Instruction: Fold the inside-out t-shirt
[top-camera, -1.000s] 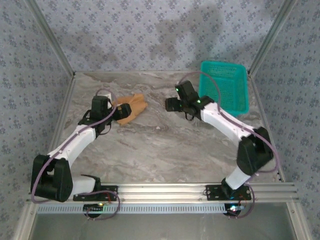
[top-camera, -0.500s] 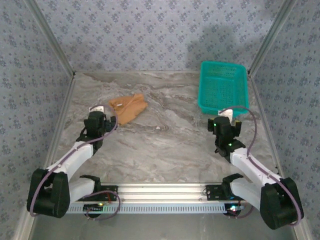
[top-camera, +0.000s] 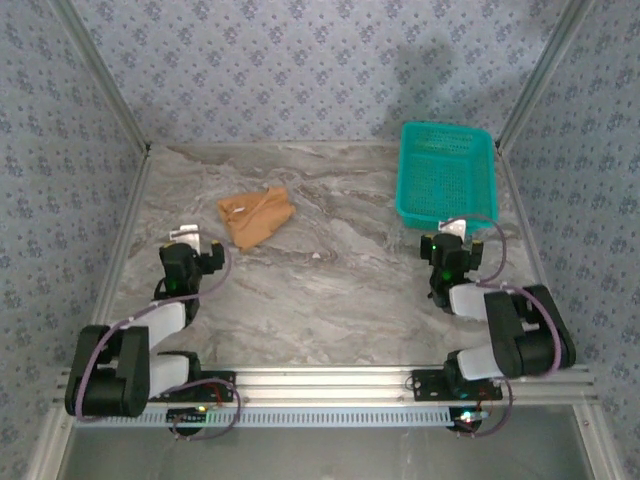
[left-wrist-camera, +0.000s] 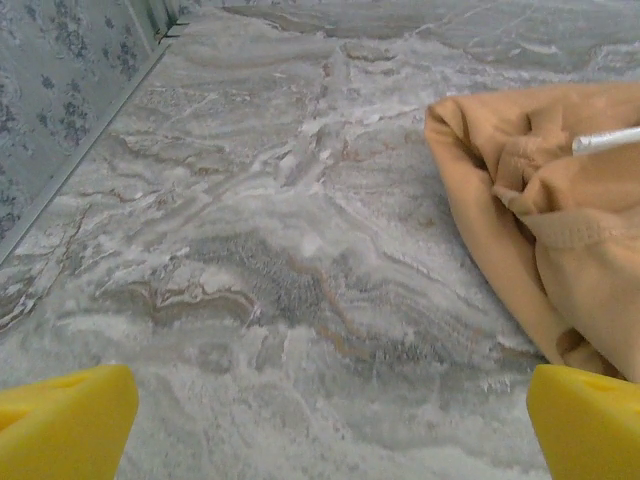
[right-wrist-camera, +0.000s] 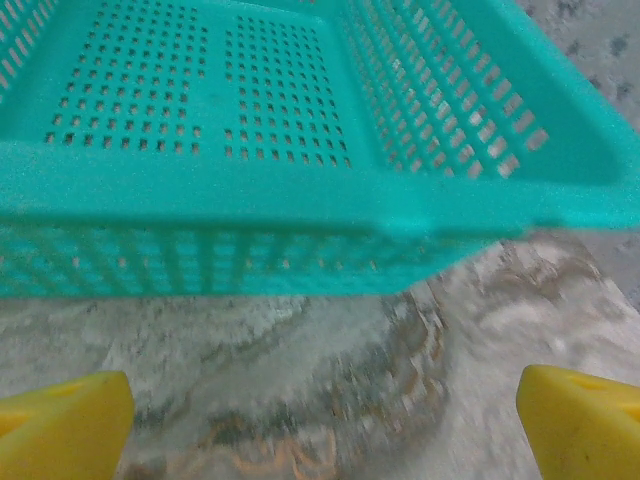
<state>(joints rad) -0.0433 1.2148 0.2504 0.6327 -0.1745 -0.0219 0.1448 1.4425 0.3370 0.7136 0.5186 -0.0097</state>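
I see the left gripper (left-wrist-camera: 325, 428) released, its yellow fingers (left-wrist-camera: 65, 420) spread wide with nothing between them, low over the grey marbled bench (top-camera: 340, 290). The inside-out t-shirt (left-wrist-camera: 540, 230) lies ahead of that gripper and off to its right, clear of the fingers. It is tan-orange cloth gathered into a compact, rumpled bundle, not spread flat. One smooth folded edge faces the gripper, a stitched hem runs across the top layer, and a thin whitish strip (left-wrist-camera: 605, 140) pokes out near the creases. The right gripper (right-wrist-camera: 325, 420) is also released and empty, well apart from the shirt. A teal perforated basket (right-wrist-camera: 300, 210) sits just ahead of it.
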